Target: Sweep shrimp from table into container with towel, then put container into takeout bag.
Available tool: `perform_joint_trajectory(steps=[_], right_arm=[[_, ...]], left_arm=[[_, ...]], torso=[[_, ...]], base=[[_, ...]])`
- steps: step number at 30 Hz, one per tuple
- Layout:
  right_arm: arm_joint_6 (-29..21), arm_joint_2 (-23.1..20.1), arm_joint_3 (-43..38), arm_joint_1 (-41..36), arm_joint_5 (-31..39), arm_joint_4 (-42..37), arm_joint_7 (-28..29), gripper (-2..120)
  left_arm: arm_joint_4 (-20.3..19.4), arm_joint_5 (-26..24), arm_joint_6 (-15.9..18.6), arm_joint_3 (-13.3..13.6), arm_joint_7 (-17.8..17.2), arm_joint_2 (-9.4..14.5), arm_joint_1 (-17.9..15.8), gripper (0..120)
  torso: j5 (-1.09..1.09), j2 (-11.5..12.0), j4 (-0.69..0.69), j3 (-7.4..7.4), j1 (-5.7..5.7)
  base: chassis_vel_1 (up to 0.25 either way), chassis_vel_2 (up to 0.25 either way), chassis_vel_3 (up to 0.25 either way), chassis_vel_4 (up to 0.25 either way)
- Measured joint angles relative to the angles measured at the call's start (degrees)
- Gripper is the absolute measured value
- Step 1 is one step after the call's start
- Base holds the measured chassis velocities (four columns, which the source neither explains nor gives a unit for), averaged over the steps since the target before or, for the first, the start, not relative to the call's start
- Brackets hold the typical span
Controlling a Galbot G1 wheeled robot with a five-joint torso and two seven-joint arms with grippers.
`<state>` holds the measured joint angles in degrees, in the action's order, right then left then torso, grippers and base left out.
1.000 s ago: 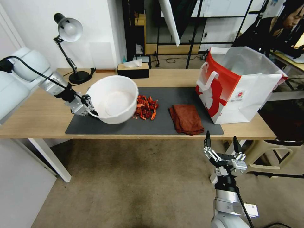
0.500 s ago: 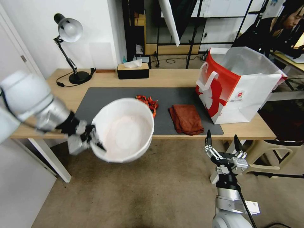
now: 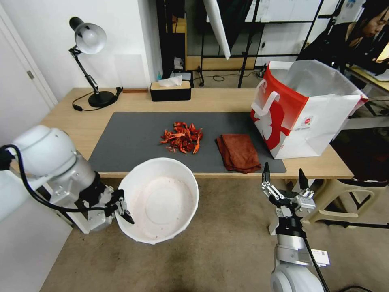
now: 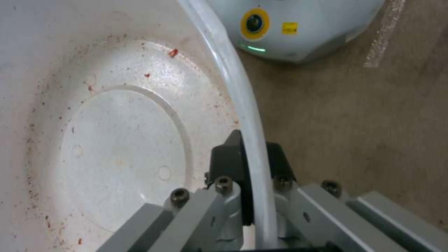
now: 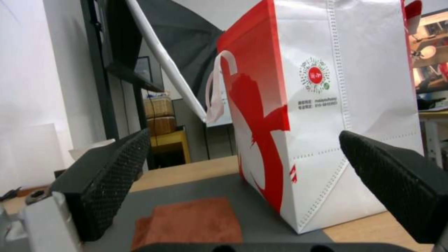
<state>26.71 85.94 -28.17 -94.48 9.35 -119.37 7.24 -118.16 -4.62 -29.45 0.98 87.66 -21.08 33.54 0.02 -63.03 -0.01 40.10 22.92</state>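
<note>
The shrimp (image 3: 182, 140) lie heaped in the middle of the dark mat (image 3: 133, 138) on the table (image 3: 227, 99). The rust-brown towel (image 3: 239, 152) (image 5: 191, 224) lies folded to their right, near the mat's front edge. The red and white takeout bag (image 3: 304, 109) (image 5: 327, 105) stands upright at the table's right end. My left gripper (image 3: 121, 211) (image 4: 252, 154) is shut on the rim of the white container (image 3: 158, 200) (image 4: 117, 147), holding it over the floor, just below the table's front edge. The bowl holds only small red specks. My right gripper (image 3: 283, 176) (image 5: 252, 175) is open, below the front edge, facing the towel and the bag.
A desk lamp (image 3: 87, 40) and a black tissue box (image 3: 170, 90) stand at the table's back. A pale stool (image 3: 344, 198) sits on the floor right of my right arm. Brown carpet lies in front of the table.
My left arm has carried the container off the mat, toward me and down past the table's front edge. The shrimp heap it partly covered now shows in full. The right gripper has barely moved.
</note>
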Motion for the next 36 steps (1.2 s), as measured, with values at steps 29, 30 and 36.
perform_joint_trajectory(steps=[29,30,36], right_arm=[[-0.63,1.33,-0.37,0.74,-0.94,0.56,0.03,100],[-0.63,1.33,-0.41,0.74,-0.96,0.56,0.03,100],[-0.66,1.08,-0.76,0.70,-0.83,0.56,0.03,100]], left_arm=[[9.89,19.86,-8.43,2.36,0.01,-15.66,10.46,0],[10.82,20.51,-8.83,2.95,0.01,-16.68,10.01,0],[13.72,21.58,-9.64,4.28,0.01,-19.54,8.25,0]], torso=[[-0.02,0.01,0.01,0.00,0.00],[-0.01,0.01,0.02,0.00,0.00],[-0.01,0.01,0.01,0.01,0.00]], base=[[0.000,0.000,0.000,0.000],[0.000,0.000,0.000,0.000],[0.000,0.000,0.000,0.000]])
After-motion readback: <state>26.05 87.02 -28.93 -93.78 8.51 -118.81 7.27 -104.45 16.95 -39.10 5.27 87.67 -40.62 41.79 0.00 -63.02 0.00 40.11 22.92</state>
